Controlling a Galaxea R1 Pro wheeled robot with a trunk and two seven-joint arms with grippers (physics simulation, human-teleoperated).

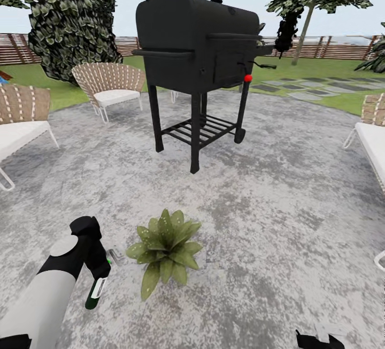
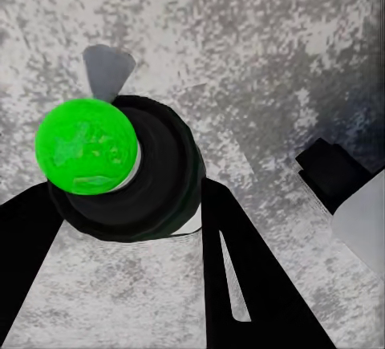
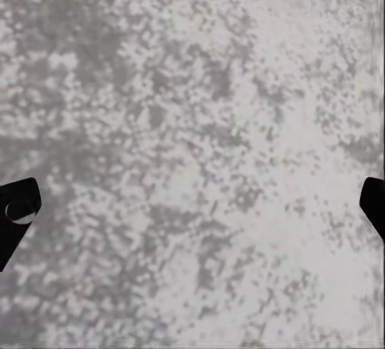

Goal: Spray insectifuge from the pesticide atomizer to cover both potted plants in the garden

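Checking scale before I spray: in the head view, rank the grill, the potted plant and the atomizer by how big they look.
1. Grill, largest by far, though farther from the camera.
2. Potted plant.
3. Pesticide atomizer, smallest, held in the left hand beside the plant.

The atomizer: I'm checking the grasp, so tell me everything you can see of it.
The atomizer is a slim dark bottle with a white label and green base. It hangs tilted in the left gripper, base down above the grey patio, just left of the potted plant. In the left wrist view its bright green end sits between the black fingers.
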